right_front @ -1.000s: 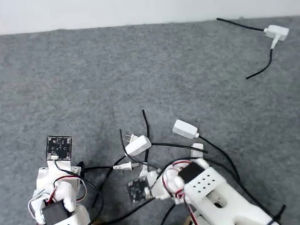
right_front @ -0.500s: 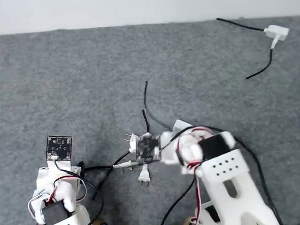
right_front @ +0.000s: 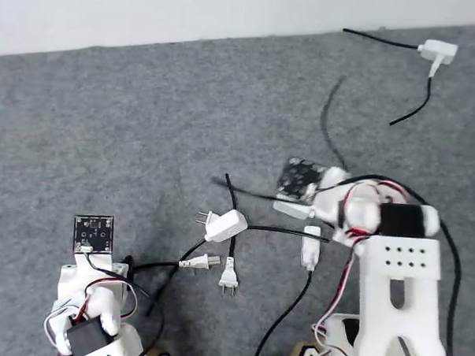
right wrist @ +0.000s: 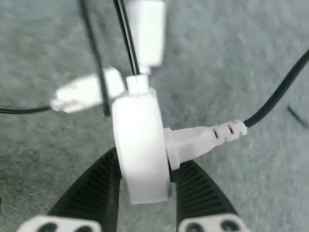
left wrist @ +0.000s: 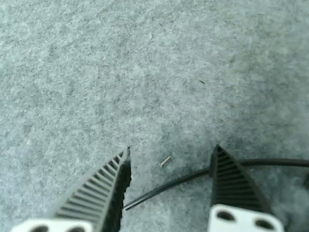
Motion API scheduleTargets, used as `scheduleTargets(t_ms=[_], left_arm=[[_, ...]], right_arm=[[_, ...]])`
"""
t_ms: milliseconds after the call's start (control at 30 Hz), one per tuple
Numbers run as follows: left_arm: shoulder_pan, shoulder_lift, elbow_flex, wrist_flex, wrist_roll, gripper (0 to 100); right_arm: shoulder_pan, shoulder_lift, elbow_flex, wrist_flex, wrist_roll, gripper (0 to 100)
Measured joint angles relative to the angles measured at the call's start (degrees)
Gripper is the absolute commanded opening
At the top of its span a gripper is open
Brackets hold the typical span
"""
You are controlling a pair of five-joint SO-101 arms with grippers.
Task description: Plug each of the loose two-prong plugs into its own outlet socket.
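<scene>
Not much done yet, I'd say. The right pincer [right wrist: 147,162] is clamped on a white socket [right wrist: 140,145] with its own cord, just right of the big plug [right_front: 224,224], and a white plug is pushed into it. The big plug lies loose on the surface [right_front: 140,111] with both prongs bare. A small plug [right_front: 198,263] and the other small plug [right_front: 228,279] sit just below it, also unplugged. A white piece [right_front: 310,246] on a cord lies right of the big plug; can't tell if it's a plug or a socket. The left pincer [left wrist: 172,149] gapes open down-left of the big plug, gripping nothing, with a black cord [left wrist: 169,188] running between its tips. Far up-right of the big plug a white lump [right_front: 437,51] has cords at both ends. Maybe it's a mated pair, but it's too small to call. So basically every other near plug needs a home.
</scene>
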Motion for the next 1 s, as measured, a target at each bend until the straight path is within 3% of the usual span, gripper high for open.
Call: scheduleTargets(t_ms=[167, 267, 467, 633, 867, 1000], left_arm=[[0.0, 0.0, 0.0, 0.0, 0.0, 25], [0.0, 0.0, 0.0, 0.0, 0.0, 25], [0.0, 0.0, 0.0, 0.0, 0.0, 25], [0.0, 0.0, 0.0, 0.0, 0.0, 25], [0.0, 0.0, 0.0, 0.0, 0.0, 25], [0.0, 0.0, 0.0, 0.0, 0.0, 25]], right_arm=[[2.8, 0.0, 0.0, -1.1, -0.3, 0.9], [3.3, 0.1, 0.0, -4.7, -4.2, 0.9], [6.3, 0.1, 3.3, -18.7, -9.5, 0.9], [11.4, 2.0, 8.2, -36.7, -12.3, 0.9], [16.2, 22.0, 6.2, -61.0, -12.8, 0.9], [16.8, 39.7, -4.7, -66.7, -12.8, 0.9]])
